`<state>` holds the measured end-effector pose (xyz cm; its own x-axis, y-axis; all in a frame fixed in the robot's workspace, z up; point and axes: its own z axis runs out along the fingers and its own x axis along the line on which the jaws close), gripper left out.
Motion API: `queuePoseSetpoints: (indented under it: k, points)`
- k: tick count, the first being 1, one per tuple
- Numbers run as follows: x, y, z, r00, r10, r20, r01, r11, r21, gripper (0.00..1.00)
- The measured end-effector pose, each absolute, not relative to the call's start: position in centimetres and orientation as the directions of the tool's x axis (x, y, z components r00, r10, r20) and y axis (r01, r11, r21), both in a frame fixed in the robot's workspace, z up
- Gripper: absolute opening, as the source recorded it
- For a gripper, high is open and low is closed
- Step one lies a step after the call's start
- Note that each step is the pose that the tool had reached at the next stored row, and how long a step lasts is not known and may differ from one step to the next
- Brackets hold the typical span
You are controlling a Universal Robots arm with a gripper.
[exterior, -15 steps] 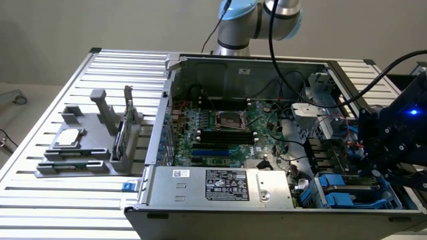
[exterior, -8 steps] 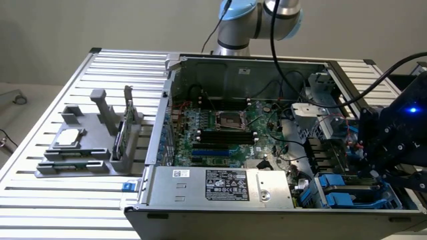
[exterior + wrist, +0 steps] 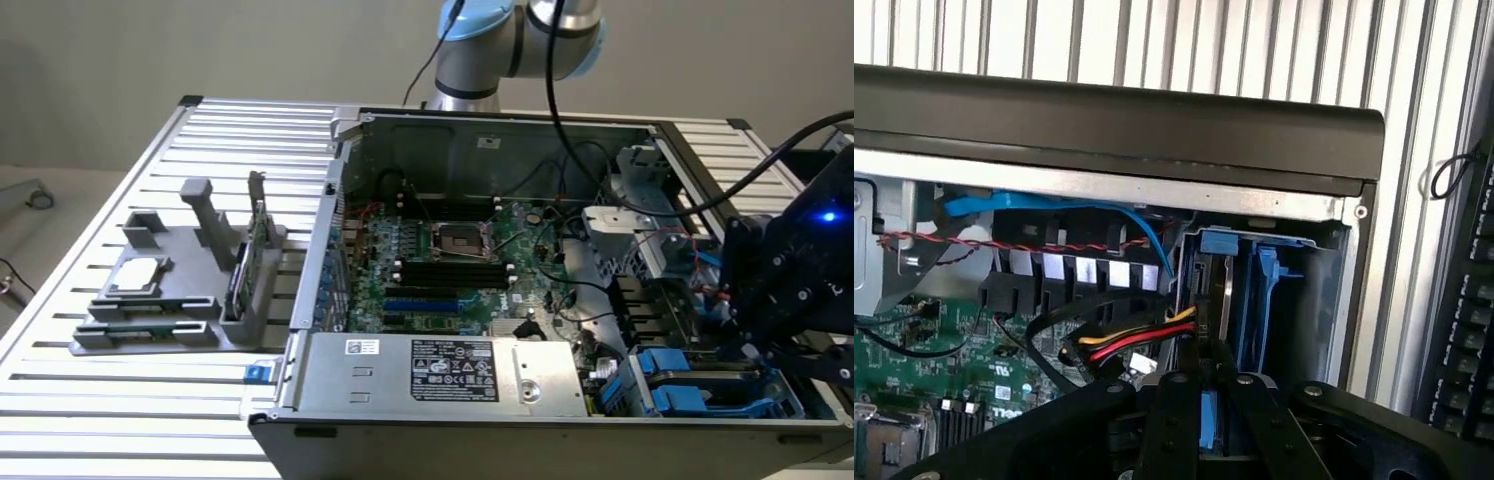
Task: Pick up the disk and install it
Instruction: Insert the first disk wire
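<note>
The gripper hangs over the drive bay at the lower right of the exterior view, inside the open computer case. In the wrist view its fingers stand close together with a blue strip between them. This looks like the carrier frame of the disk, so the tool appears clamped on the disk's edge. The disk stands on edge, and its silver side runs from the fingers into the bay, between the blue carrier rails there.

By its look, the disk is a stiff metal slab, fairly heavy for its bulk. Its casing is smooth enough to slip, and it likely takes knocks badly. The plastic frame along its narrow edges is the sensible place to grip, since it spares the labelled face and gives the pads something less slick.

The arm rises from its base at the top centre of the exterior view. Its wrist hangs at the right edge and points down into the case. A bundle of yellow, red and black cables lies just beside the fingers.
</note>
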<state>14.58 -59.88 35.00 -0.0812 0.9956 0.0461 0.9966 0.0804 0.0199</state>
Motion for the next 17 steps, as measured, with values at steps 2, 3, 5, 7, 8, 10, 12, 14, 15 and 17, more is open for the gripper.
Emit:
queuePoseSetpoints:
  k: [2, 3, 5, 7, 8, 10, 12, 14, 15, 17]
  points:
    - [14.75, -59.86, 35.0, -0.072, 0.997, 0.042, 0.997, 0.071, 0.019, 0.16]
    - [14.82, -59.84, 35.01, -0.067, 0.997, 0.041, 0.998, 0.067, 0.019, 0.16]
    - [14.91, -59.79, 35.01, -0.058, 0.998, 0.04, 0.998, 0.057, 0.018, 0.16]
    - [14.93, -59.78, 35.01, -0.044, 0.998, 0.04, 0.999, 0.043, 0.018, 0.16]
    - [14.94, -59.77, 34.99, -0.035, 0.999, 0.04, 0.999, 0.034, 0.018, 0.16]
    - [14.95, -59.75, 34.94, -0.016, 0.999, 0.04, 1.0, 0.015, 0.018, 0.16]
    - [14.97, -59.75, 34.9, -0.004, 0.999, 0.039, 1.0, 0.003, 0.018, 0.16]
    - [14.98, -59.75, 34.85, -0.001, 0.999, 0.039, 1.0, 0.0, 0.018, 0.16]
    - [14.98, -59.75, 34.83, 0.0, 0.999, 0.038, 1.0, 0.0, 0.018, 0.16]
    - [14.98, -59.74, 34.79, 0.005, 0.999, 0.038, 1.0, -0.006, 0.018, 0.16]
